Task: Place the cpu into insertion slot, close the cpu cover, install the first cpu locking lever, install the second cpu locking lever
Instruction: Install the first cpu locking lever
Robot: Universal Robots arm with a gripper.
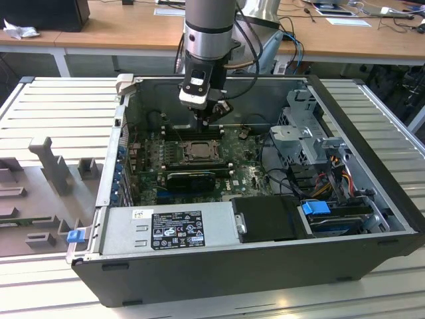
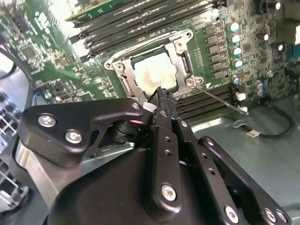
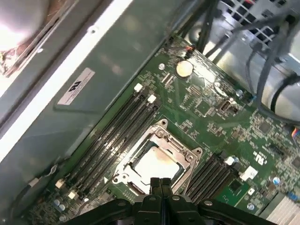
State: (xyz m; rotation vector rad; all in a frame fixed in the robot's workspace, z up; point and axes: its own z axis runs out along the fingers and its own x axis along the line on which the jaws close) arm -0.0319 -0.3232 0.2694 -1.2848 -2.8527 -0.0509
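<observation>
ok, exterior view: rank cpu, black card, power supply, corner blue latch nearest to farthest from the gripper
1. cpu, in the socket by the gripper.
2. black card, just past the socket.
3. power supply, along the near wall.
4. corner blue latch, exterior view's left.

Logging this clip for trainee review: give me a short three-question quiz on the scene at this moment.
1. True or false: the cpu sits in place with the cpu cover lying flat around it.
2. The gripper is: A) wide open; B) shut, close to the cpu cover's edge; C) clamped on a cable.
3. What long dark parts run along two opposite sides of the cpu cover?
Key: 1 true; 2 B; 3 memory slots.
</observation>
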